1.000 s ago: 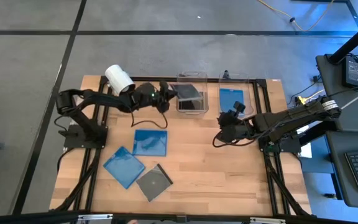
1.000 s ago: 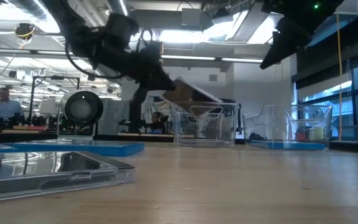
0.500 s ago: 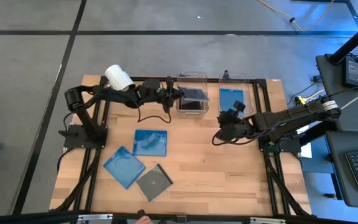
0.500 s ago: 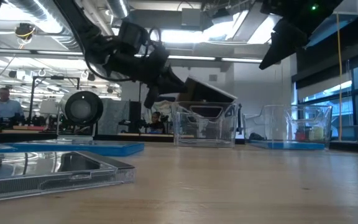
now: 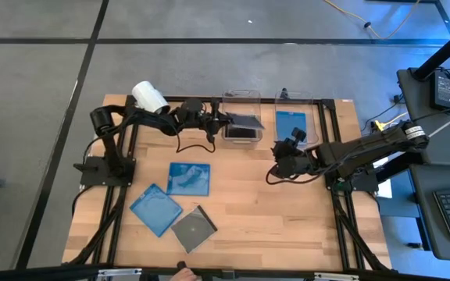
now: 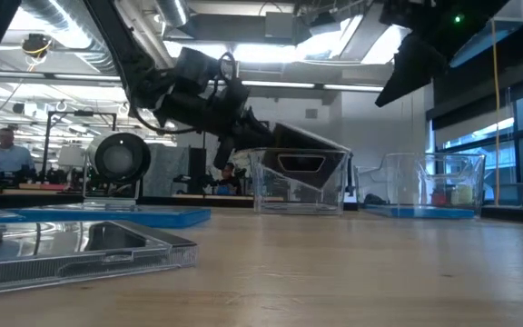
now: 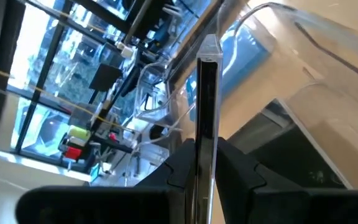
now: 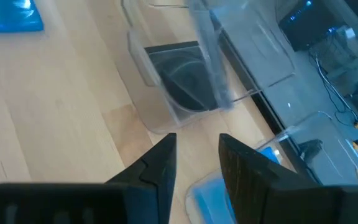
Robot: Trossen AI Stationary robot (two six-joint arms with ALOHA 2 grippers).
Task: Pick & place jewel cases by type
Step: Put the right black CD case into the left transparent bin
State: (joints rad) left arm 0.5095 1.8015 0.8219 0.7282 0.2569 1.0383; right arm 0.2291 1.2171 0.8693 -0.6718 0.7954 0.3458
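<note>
The left gripper is clamped on the edge of a dark jewel case, holding it tilted over the mouth of the left bin, with its far end already dipping below the rim in the low view. Another dark case lies on that bin's floor, and the neighbouring right bin holds a blue case. So the sort looks roughly half done: two cases binned and one on the point of release. Two blue cases and one dark grey case lie on the worktop, close together near the front left.

The right gripper hovers empty, fingers apart, above bare wood in front of the bins. The bins stand at the worktop's back edge, with a white camera just beside the left arm; the middle and right offer free room.
</note>
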